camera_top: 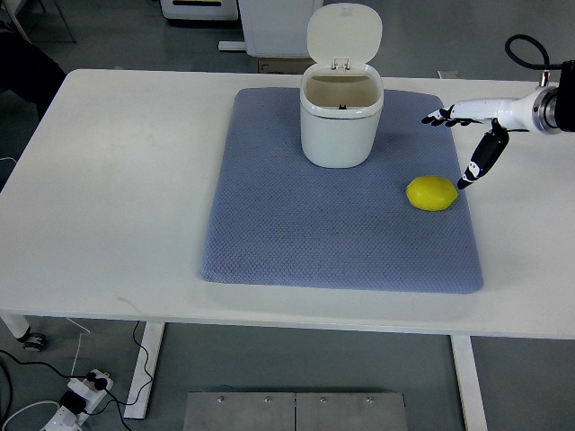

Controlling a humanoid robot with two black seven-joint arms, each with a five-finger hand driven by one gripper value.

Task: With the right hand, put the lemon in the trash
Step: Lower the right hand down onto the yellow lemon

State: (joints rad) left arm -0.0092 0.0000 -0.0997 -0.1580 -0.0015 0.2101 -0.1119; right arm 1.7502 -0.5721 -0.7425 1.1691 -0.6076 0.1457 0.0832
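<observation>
The lemon lies on the blue mat, long axis running three to nine o'clock, just beside the right hand at its seven o'clock; fingers spread, holding nothing

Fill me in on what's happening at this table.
The right robot hand reaches in from the right with fingers spread, holding nothing, one fingertip close to the lemon. The lemon lies on the blue mat. The white trash bin stands at the back of the mat with its lid up. No left arm shows.
</observation>
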